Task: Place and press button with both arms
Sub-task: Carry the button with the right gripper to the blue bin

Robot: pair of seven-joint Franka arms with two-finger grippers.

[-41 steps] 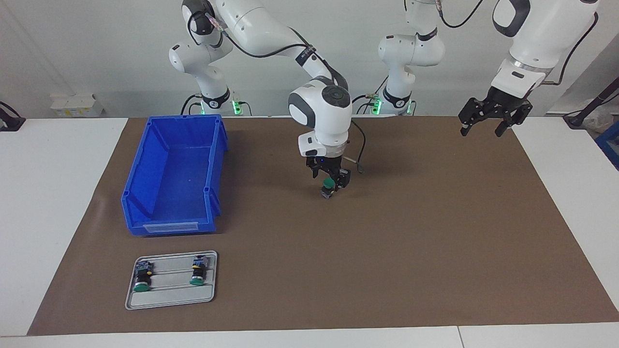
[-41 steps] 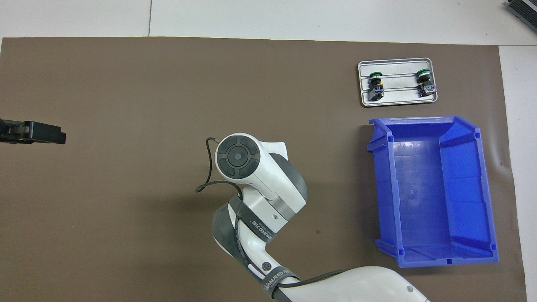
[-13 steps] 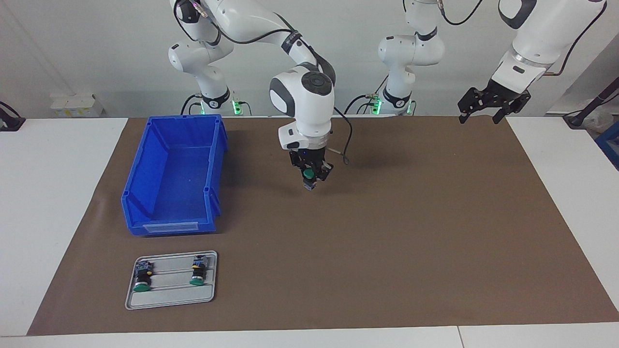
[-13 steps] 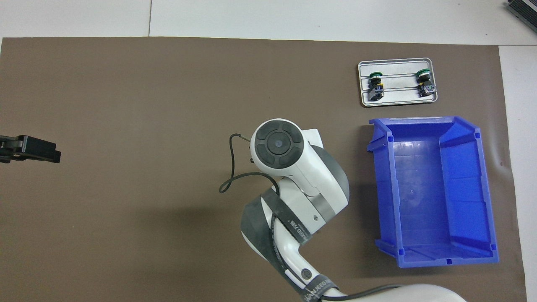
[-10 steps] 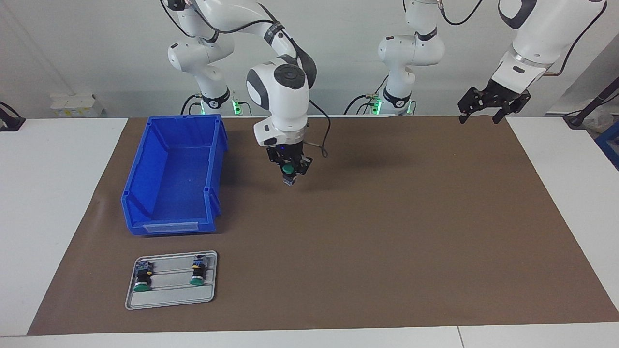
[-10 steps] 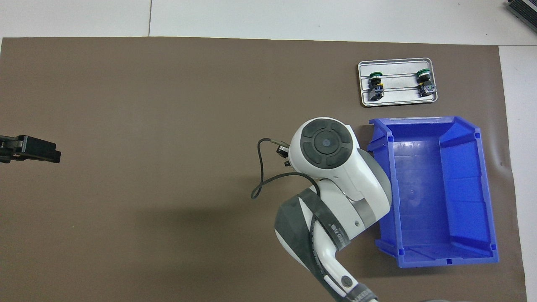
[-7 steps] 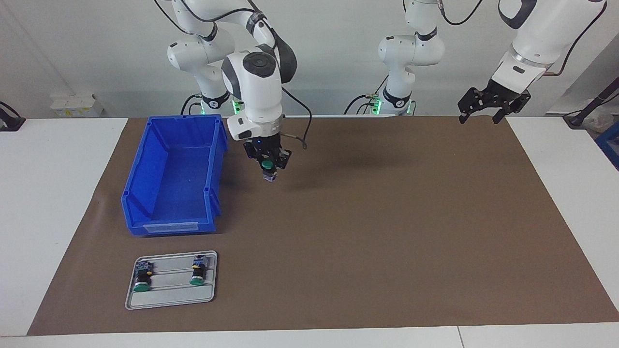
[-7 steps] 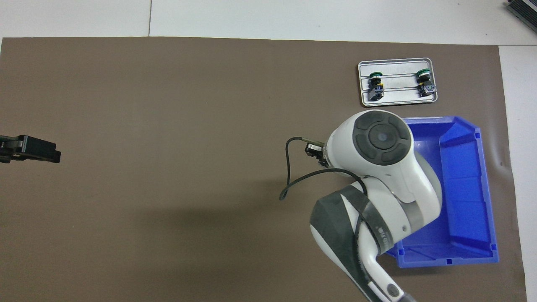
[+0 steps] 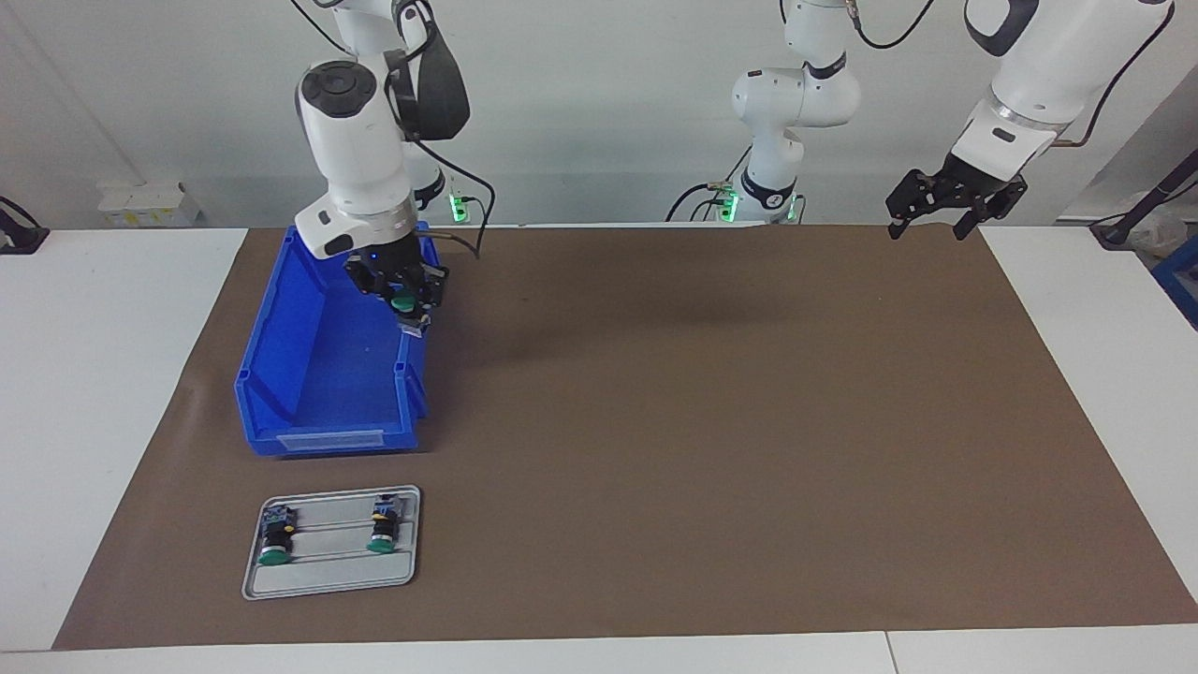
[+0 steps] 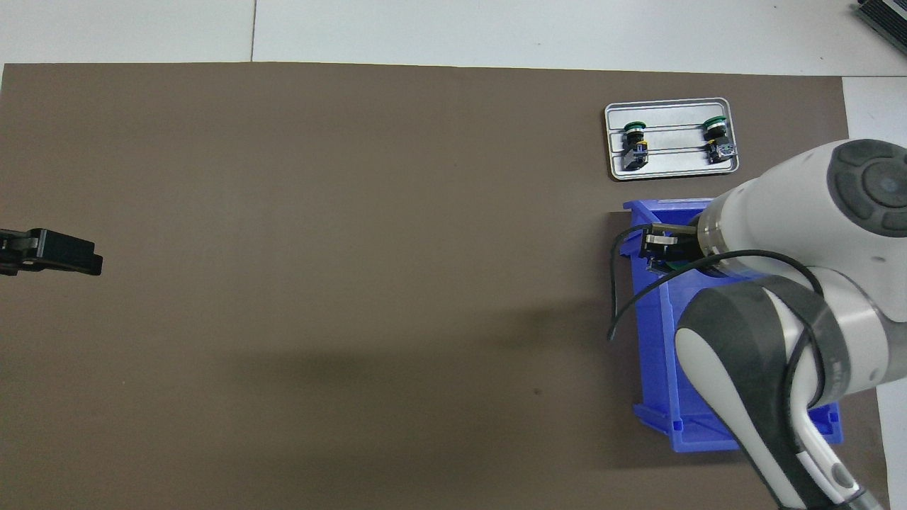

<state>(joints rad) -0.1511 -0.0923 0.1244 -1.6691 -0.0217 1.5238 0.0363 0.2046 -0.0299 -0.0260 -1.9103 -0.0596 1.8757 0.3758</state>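
My right gripper (image 9: pixel 405 301) is shut on a button (image 9: pixel 402 304) with a green cap and holds it in the air. It is over the long wall of the blue bin (image 9: pixel 318 374) that is toward the left arm's end. In the overhead view the right gripper (image 10: pixel 662 255) is over that wall of the bin (image 10: pixel 648 354), and the arm hides most of the button. My left gripper (image 9: pixel 929 227) is open and empty. It waits raised over the mat's edge at the left arm's end; it also shows in the overhead view (image 10: pixel 53 251).
A grey tray (image 9: pixel 328 580) lies farther from the robots than the bin and holds two more green-capped buttons (image 9: pixel 274 541) (image 9: pixel 382 529). The tray (image 10: pixel 673 168) and its buttons (image 10: pixel 634 138) (image 10: pixel 717 134) show overhead. A brown mat (image 9: pixel 749 449) covers the table.
My right arm has carried the button from over the mat's middle toward the right arm's end, to over the bin's wall. The left gripper rose slightly, then held still.
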